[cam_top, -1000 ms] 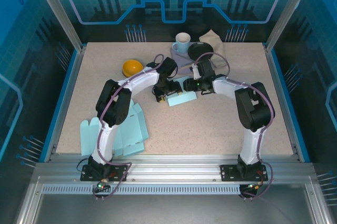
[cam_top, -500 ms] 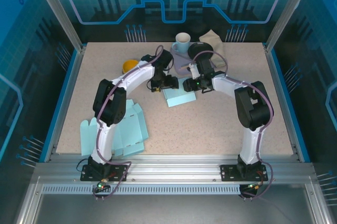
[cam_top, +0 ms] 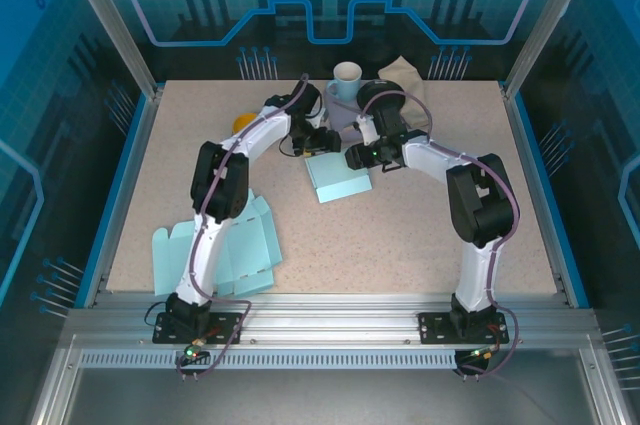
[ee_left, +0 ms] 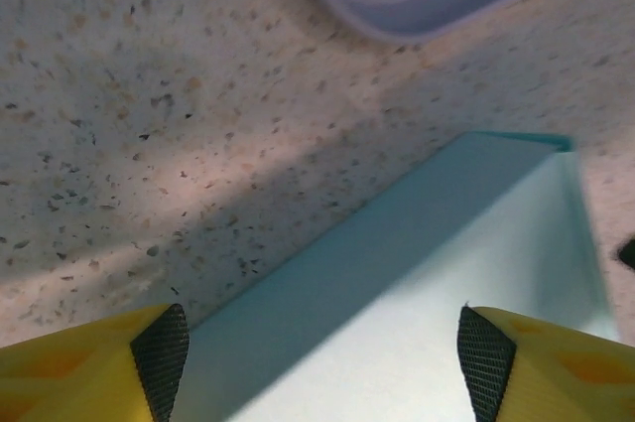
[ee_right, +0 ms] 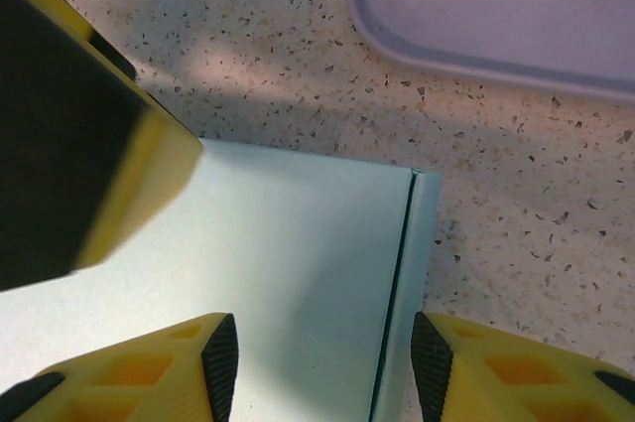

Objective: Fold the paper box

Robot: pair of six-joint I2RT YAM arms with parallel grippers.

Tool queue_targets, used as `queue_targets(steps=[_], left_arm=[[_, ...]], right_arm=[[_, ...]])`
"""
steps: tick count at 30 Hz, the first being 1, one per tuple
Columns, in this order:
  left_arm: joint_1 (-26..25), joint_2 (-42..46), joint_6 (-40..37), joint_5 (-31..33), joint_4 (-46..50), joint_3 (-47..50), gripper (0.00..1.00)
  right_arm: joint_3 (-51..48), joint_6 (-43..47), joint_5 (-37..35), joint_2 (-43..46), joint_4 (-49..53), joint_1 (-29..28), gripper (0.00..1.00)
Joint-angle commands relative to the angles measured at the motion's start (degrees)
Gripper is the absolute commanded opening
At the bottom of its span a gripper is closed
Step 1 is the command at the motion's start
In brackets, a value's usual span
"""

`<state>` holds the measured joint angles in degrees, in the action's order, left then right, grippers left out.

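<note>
My left gripper (ee_left: 322,348) wide, right gripper (ee_right: 324,367) half-open, both empty over paper box (cam_top: 338,178); I fear uneven closing crumples flap (ee_right: 423,243) or skids box toward tray (ee_right: 476,35)

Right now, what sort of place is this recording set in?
Most likely a staged robot test cell in a lab, not a real home or shop. The signs are an aluminium frame with blue printed panels, a speckled table, and props such as a mug and flat box blanks.

Left arm (cam_top: 218,190) and right arm (cam_top: 482,203) extend forward, wrists converging and pitched downward. Left gripper (ee_left: 322,354) jaws stand wide apart; right gripper (ee_right: 325,362) jaws stand moderately apart.
</note>
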<state>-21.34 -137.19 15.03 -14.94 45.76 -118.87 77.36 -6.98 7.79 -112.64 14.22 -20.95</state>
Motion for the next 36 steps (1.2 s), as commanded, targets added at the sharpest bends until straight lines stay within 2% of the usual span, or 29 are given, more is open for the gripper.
queue_targets(steps=[1, 8, 12, 16, 21, 26, 36], left_arm=[[0.62, -0.48, -0.85, -2.41, 0.6, -0.73, 0.72], [0.55, 3.79, 2.87, -0.99, -2.5, 8.93, 0.63], [0.51, 7.75, 9.13, 0.44, -3.92, 15.99, 0.62], [-0.07, 11.5, 15.62, 1.39, -4.96, 22.84, 0.62], [-1.66, 16.78, 22.08, 3.82, -8.72, 31.78, 0.62], [-3.2, 20.84, 27.88, 5.94, -12.05, 38.51, 0.63], [-4.4, 21.67, 33.64, 8.35, -13.83, 42.84, 0.63]], right_arm=[[1.39, -0.7, 0.33, 1.4, 2.15, 0.36, 0.51], [-1.79, -9.49, -1.73, 8.8, 4.91, 1.68, 0.42], [-6.65, -17.66, -1.58, 12.81, 6.68, 2.43, 0.4], [-13.96, -24.57, 3.0, 15.41, 3.06, 2.83, 0.3], [-20.59, -28.98, 2.63, 17.51, -0.23, 2.77, 0.19], [-24.41, -32.01, 5.34, 17.72, -3.12, 2.36, 0.15], [-30.38, -38.0, 2.87, 22.52, -5.3, -3.69, 0.12]])
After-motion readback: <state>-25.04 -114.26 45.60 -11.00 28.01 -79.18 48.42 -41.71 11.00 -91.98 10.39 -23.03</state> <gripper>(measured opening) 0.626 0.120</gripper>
